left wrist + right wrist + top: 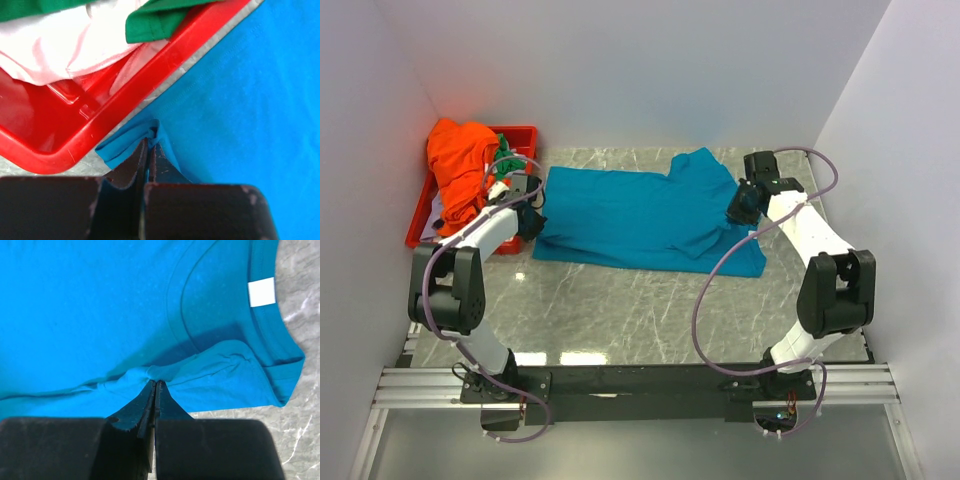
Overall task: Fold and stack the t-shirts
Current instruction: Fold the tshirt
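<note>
Overhead from behind, 2 wrist views close down, sharing teal t-shirt [620, 215]

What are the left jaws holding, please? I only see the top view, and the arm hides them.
Observer: They are shut on a pinch of the teal shirt at its edge, just beside the red tray.
Operator: And the right jaws?
Observer: Shut on a bunched fold of the same shirt, near its collar.
Operator: Any mark on the collar?
Observer: A white label shows inside the neckline.
</note>
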Motion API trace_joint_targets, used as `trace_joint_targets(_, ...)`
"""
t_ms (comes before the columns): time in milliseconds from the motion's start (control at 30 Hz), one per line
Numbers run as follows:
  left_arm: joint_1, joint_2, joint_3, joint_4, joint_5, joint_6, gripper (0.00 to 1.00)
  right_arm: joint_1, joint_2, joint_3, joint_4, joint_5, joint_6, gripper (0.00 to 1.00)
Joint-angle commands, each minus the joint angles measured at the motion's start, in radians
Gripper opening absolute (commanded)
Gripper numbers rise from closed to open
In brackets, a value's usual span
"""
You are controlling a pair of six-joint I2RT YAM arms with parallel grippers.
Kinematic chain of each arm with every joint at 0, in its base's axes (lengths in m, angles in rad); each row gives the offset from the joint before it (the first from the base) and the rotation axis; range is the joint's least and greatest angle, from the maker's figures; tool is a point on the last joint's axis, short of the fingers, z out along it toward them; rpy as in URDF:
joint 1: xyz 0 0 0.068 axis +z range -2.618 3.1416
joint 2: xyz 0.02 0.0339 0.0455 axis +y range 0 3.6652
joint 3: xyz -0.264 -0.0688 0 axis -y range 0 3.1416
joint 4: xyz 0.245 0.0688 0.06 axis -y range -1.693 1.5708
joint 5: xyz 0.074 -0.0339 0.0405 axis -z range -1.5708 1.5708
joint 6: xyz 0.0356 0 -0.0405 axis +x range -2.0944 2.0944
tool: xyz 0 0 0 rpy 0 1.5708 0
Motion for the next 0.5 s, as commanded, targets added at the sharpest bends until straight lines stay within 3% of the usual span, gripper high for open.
trace_joint_targets(0, 0.010, 0.008, 0.040, 0.001, -0.003, 0.029, 0.01, -0.027, 0.002, 0.038, 0.033, -0.004, -0.016, 0.00)
trace_joint_targets(467, 0.025, 0.014, 0.079, 0.013, 0.025, 0.070, 0.01, -0.079, -0.022, 0.009, 0.087, -0.082, -0.018, 0.00)
